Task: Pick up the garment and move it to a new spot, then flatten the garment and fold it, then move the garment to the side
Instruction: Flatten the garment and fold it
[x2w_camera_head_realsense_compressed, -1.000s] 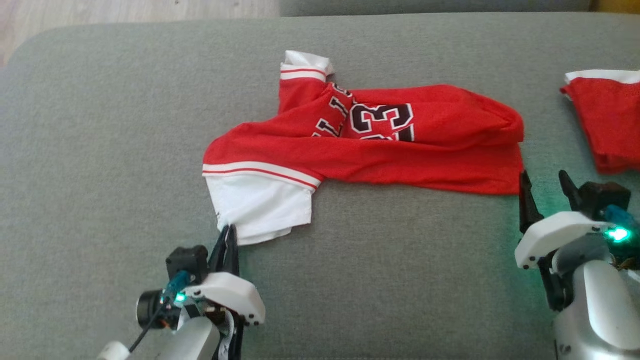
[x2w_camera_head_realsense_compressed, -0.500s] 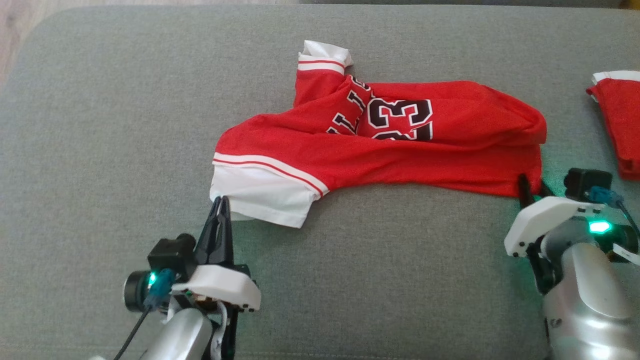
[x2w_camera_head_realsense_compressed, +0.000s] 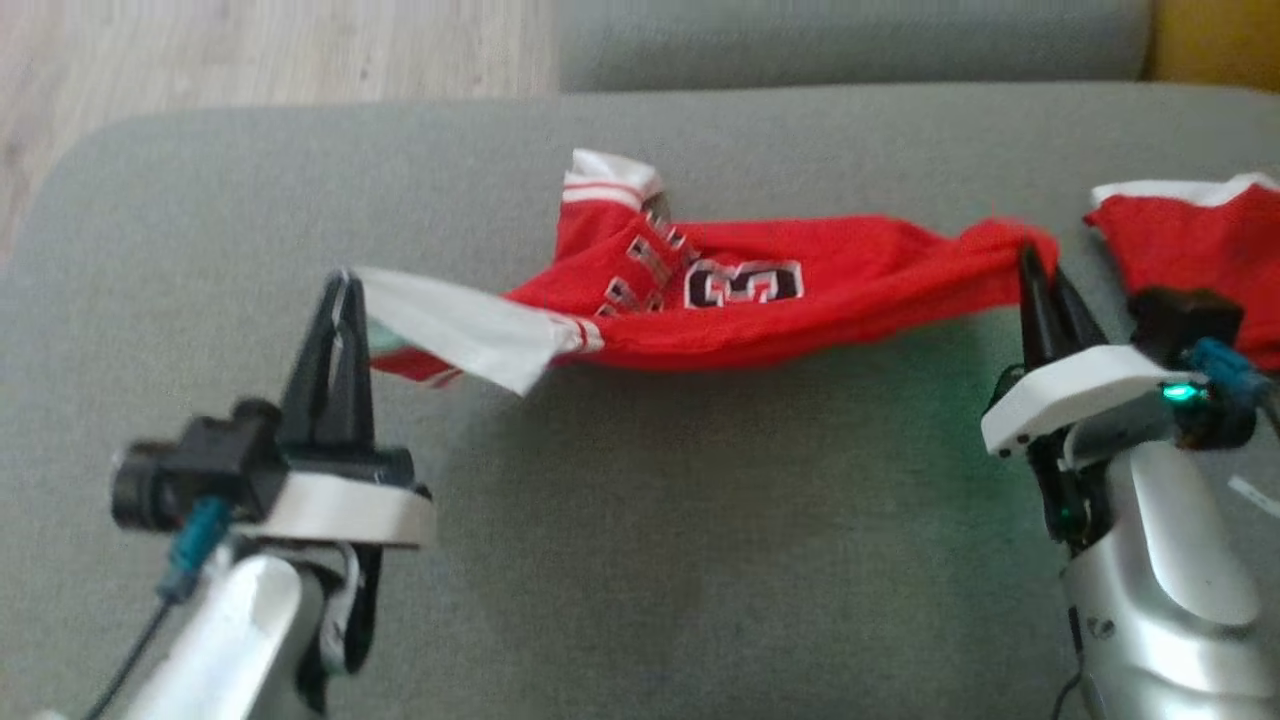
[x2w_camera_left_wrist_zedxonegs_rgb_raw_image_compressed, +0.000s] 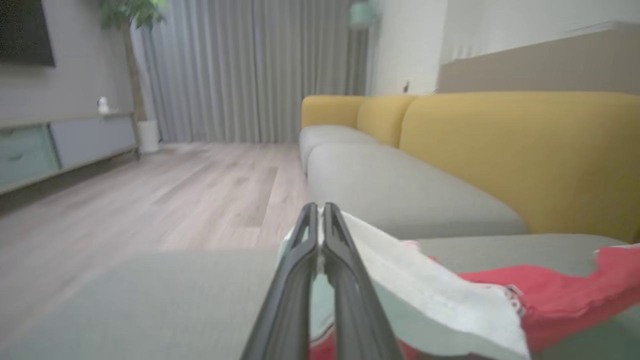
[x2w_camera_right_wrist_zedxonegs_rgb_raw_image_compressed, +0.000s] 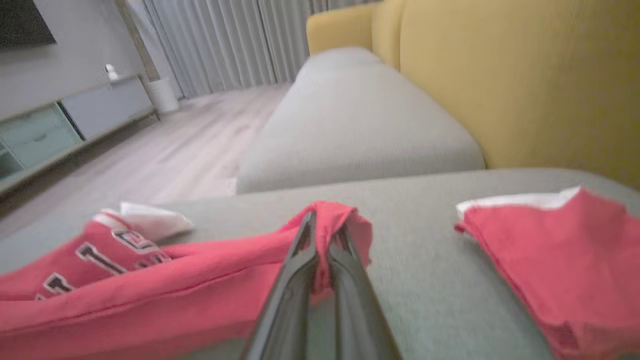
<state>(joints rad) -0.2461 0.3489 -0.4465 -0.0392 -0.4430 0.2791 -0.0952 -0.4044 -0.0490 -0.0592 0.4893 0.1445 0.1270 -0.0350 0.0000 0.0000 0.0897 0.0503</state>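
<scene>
- The garment (x2w_camera_head_realsense_compressed: 760, 300), red with white trim and black-and-white lettering, stretches left to right across the middle of the grey cushion (x2w_camera_head_realsense_compressed: 650, 560), nearer its far edge than its near one.
- Its two ends are pulled out to the sides. The bunched middle sags between them, and part of it still rests on the cushion.
- The left gripper (x2w_camera_head_realsense_compressed: 340, 285) is closed, its fingers pressed together on the white end of the garment; the left wrist view shows the white cloth (x2w_camera_left_wrist_zedxonegs_rgb_raw_image_compressed: 425, 285) coming out from between the tips (x2w_camera_left_wrist_zedxonegs_rgb_raw_image_compressed: 318, 210).
- The right gripper (x2w_camera_head_realsense_compressed: 1030, 262) is closed too, clamped on the gathered red end; in the right wrist view the cloth (x2w_camera_right_wrist_zedxonegs_rgb_raw_image_compressed: 150, 295) folds over the tips (x2w_camera_right_wrist_zedxonegs_rgb_raw_image_compressed: 320, 225).
- Another red cloth (x2w_camera_head_realsense_compressed: 1180, 240) with a white edge lies at the cushion's right edge, just beside the right gripper and apart from the garment.
- Beyond the far edge are a second grey cushion (x2w_camera_head_realsense_compressed: 850, 40), pale wood floor (x2w_camera_head_realsense_compressed: 250, 60) and a yellow sofa back (x2w_camera_right_wrist_zedxonegs_rgb_raw_image_compressed: 525, 80).
</scene>
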